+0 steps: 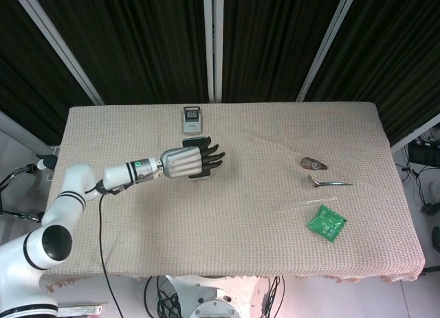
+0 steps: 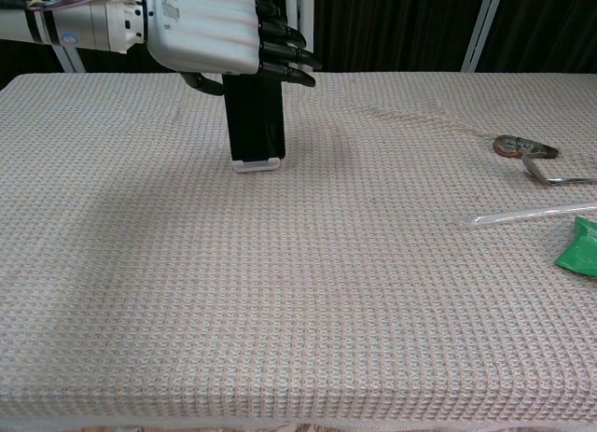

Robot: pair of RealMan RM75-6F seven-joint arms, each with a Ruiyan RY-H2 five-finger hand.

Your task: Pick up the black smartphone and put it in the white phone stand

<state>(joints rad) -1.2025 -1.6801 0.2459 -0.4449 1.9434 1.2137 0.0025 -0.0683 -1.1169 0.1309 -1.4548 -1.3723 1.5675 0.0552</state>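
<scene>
1. The phone [image 2: 257,118] stands upright in the stand [image 2: 258,164], near the table's [image 2: 298,311] far edge, left of the middle.
2. The left hand [image 2: 219,31] is released, fingers [image 2: 284,54] spread beside the phone.

We see a robot lab: a table [image 1: 227,235] under woven beige cloth, black curtains [image 1: 275,43] at twelve o'clock, loose cables [image 1: 103,263] at seven o'clock.

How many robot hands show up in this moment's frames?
1. The left hand, fingers spread, hovers beside the black smartphone standing in the white phone stand, left of centre. The right hand appears in neither view.
</scene>
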